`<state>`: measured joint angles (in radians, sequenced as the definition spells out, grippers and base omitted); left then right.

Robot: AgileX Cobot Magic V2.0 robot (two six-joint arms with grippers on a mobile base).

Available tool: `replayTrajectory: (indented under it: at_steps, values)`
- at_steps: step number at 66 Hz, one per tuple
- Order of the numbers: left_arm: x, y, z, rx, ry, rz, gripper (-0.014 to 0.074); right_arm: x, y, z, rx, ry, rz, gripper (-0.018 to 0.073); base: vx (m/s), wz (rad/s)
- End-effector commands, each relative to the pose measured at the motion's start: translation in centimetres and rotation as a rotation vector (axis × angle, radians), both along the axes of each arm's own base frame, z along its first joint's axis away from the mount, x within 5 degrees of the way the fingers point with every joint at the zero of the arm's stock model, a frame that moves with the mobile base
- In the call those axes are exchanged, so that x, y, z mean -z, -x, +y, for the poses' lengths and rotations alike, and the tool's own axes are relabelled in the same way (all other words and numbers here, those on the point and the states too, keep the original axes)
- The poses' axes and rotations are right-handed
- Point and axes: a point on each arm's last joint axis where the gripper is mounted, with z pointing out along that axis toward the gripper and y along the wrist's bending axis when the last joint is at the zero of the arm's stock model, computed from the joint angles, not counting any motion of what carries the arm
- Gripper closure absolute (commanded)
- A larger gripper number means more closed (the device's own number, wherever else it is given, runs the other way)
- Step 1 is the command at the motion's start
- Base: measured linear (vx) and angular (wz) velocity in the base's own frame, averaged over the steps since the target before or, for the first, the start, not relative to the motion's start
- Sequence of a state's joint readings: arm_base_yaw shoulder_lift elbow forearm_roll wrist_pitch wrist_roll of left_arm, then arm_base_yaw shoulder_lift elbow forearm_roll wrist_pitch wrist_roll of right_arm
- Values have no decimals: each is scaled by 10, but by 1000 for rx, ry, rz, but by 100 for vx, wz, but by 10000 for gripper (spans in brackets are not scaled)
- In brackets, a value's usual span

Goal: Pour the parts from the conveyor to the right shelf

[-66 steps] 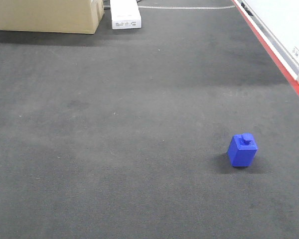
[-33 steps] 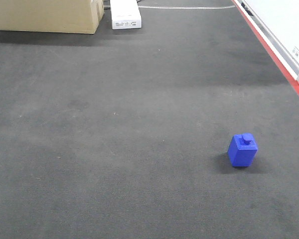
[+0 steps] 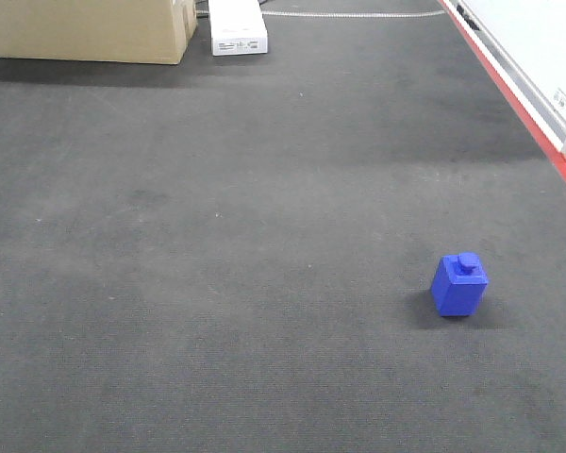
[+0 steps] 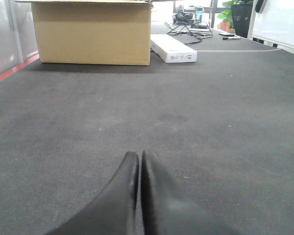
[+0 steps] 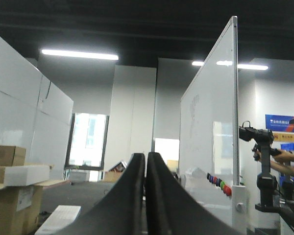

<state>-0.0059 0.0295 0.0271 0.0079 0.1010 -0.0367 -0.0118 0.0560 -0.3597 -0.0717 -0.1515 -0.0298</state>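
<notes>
Block [image 3: 459, 284]: I saw it standing on the grey desk [image 3: 217, 245], stud up.
Left hand [image 4: 139, 155]: pressed closed, empty.
Right hand [image 5: 146, 155]: pressed closed, empty.

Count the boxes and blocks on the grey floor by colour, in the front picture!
Blue: 1, the block
Brown: 1, the cardboard box
White: 1, the flat box
Total: 3
</notes>
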Motion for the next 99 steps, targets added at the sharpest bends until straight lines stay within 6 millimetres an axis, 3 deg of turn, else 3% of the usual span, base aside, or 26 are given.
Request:
replayTrajectory:
  at_steps: [1,7,15,20,31,35,49,58,75,86,99]
  values:
    - [-13,-1,0,-3,17,-81,603,-31,-11,-1,18,15,95,563,0,0]
    - [-13,-1,0,-3,17,-81,603,-44,-30,-2,27,4,260,544,0,0]
    - [-13,-1,0,-3,17,-81,603,-49,-62,-3,30,-2,413,447,0,0]
    - [-13,-1,0,-3,17,-81,603,-45,-78,-3,29,-2,463,311,0,0]
    - [-13,-1,0,-3,17,-81,603,-34,-105,-4,29,0,562,-83,0,0]
    - [-13,-1,0,-3,17,-81,603,-32,-111,-4,29,0,578,-171,0,0]
    - [-13,-1,0,-3,17,-81,603,-32,-125,-3,8,-50,574,-154,0,0]
    - [-13,-1,0,-3,17,-81,603,-35,-141,-3,1,-94,754,-143,0,0]
    - [-13,-1,0,-3,17,-81,603,-37,-200,-4,17,-81,1214,-125,0,0]
    - [-13,-1,0,-3,17,-81,603,-39,-236,1,-38,-109,1355,-102,0,0]
    - [-13,-1,0,-3,17,-81,603,-25,-274,12,-166,-118,1546,-71,0,0]
